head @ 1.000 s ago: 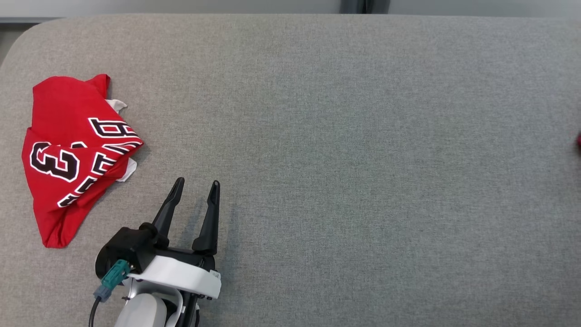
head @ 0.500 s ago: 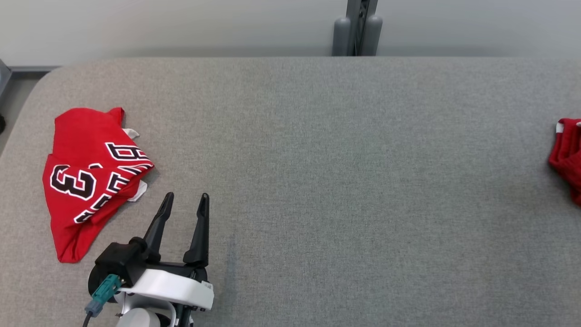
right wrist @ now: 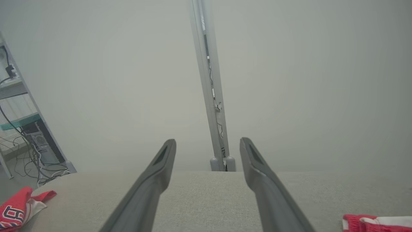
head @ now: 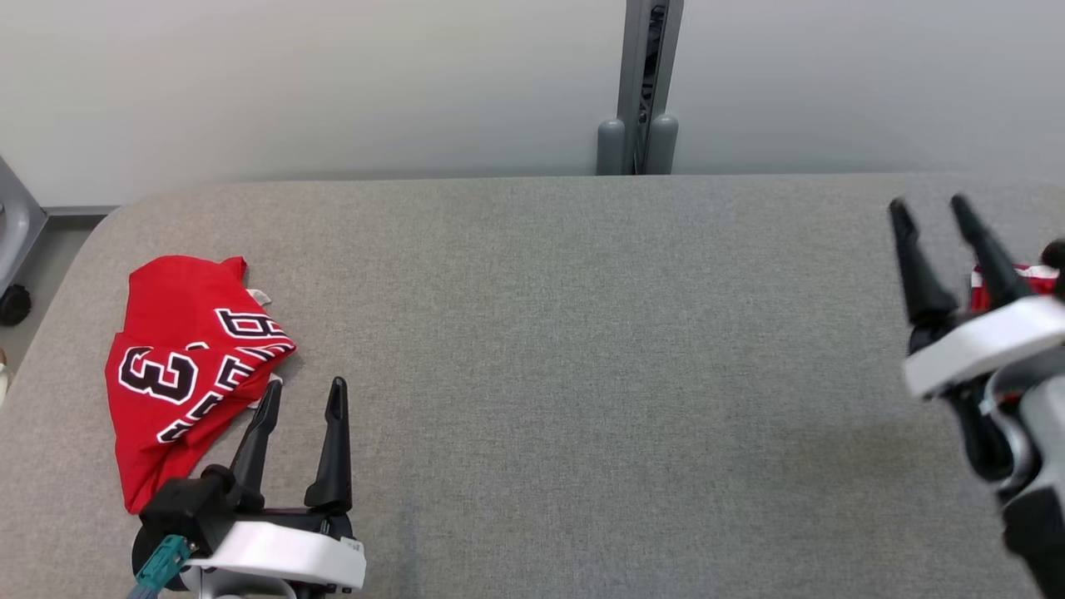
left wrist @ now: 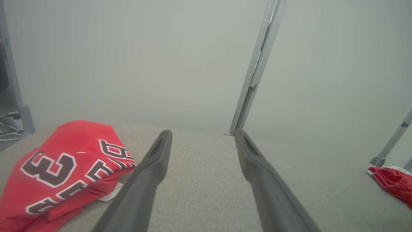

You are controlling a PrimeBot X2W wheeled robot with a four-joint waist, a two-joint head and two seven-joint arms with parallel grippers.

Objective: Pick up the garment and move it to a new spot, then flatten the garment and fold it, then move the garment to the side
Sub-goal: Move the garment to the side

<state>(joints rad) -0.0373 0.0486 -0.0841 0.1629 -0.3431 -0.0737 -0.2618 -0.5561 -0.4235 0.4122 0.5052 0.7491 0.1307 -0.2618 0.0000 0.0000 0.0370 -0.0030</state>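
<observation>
A pale, plain wall (head: 333, 83) is seen at the back, split by a grey metal upright (head: 645, 83) whose foot stands behind the far edge of the work surface. Below the wall, a wide grey fabric-covered surface (head: 582, 374) with a rounded left corner is spread across the head view.

Toward the left end of this surface the red jersey (head: 179, 366) is laid in a loosely folded, wrinkled heap. A black-and-white numeral and lettering are turned upward, and a little white cloth is shown at its right edge. At the opposite, right end a second red garment (left wrist: 392, 183) with white trim is bunched up, well apart from the jersey and partly covered in the head view by the right arm.

The left gripper (head: 304, 384) is found at the lower left, just beside the jersey's lower right edge. Its two dark fingers are spread wide, and only bare fabric is seen between them in the left wrist view. The nearer finger does not touch the jersey. The right gripper (head: 928, 202) is held at the right, near the far edge, its fingers likewise parted wide with nothing gripped.

Shelving with tangled cables (right wrist: 32, 138) is glimpsed beyond the surface's left end, and a small dark caster (head: 12, 304) is seen on the floor there.
</observation>
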